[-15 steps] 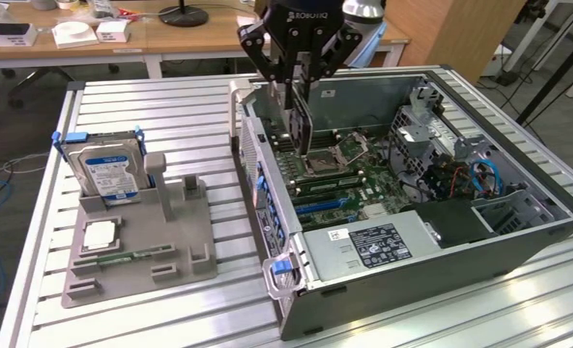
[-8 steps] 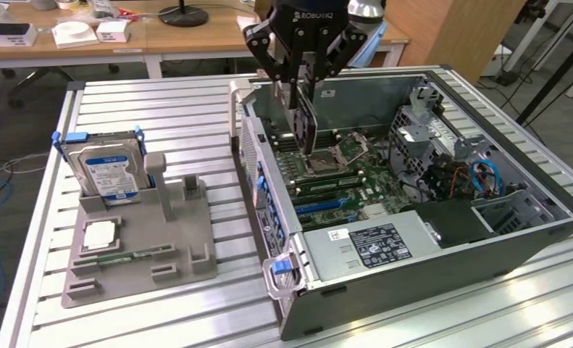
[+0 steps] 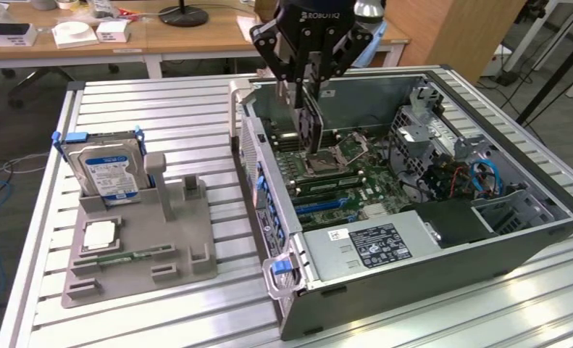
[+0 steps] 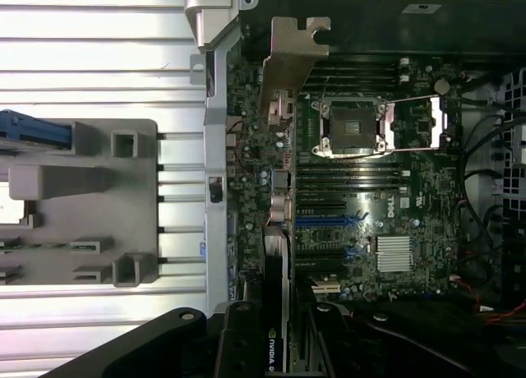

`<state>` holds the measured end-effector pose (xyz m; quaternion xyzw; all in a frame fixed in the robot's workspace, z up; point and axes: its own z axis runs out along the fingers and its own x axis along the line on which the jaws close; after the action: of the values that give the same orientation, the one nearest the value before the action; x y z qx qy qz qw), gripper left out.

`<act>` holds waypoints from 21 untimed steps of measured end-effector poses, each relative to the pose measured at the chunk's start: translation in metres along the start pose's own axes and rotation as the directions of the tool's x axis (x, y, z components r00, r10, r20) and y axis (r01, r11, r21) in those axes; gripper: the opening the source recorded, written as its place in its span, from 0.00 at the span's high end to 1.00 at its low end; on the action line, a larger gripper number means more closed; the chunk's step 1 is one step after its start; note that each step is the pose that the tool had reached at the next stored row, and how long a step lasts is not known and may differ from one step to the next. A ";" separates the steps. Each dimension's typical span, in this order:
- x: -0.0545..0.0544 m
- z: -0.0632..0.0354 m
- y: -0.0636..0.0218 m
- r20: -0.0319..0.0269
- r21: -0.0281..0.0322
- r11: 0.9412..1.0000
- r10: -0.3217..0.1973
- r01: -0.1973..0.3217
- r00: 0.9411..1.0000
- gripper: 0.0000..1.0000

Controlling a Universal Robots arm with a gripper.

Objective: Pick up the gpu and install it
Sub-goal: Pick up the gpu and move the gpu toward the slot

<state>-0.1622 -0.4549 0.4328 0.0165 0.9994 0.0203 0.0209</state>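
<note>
Over motherboard [image 4: 411, 197] — gpu [image 4: 288, 66] near case wall [image 4: 216, 131]

On worktop [image 3: 170, 101]: open computer case [image 3: 441, 272] at exterior view's right, parts holder [image 3: 190, 254] beside it at exterior view's left; hard drive [image 3: 109, 174] upright in holder's far end, memory stick [image 3: 132, 256] flat in nearer slot; gpu [image 3: 311, 129] on edge in tool [image 3: 306, 98], inside case above motherboard [image 3: 349, 185], beside CPU socket [image 3: 340, 156]; power supply [image 3: 373, 246] at case's near end
</note>
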 end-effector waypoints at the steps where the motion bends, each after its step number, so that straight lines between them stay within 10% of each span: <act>1: -0.001 0.0000 0.0000 0.000 0.000 1.000 0.000 0.000 1.000 0.74; 21: -0.018 0.0008 0.0006 0.000 0.000 1.000 0.000 0.000 1.000 0.74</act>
<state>-0.1444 -0.4549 0.4328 0.0165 0.9994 0.0203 0.0209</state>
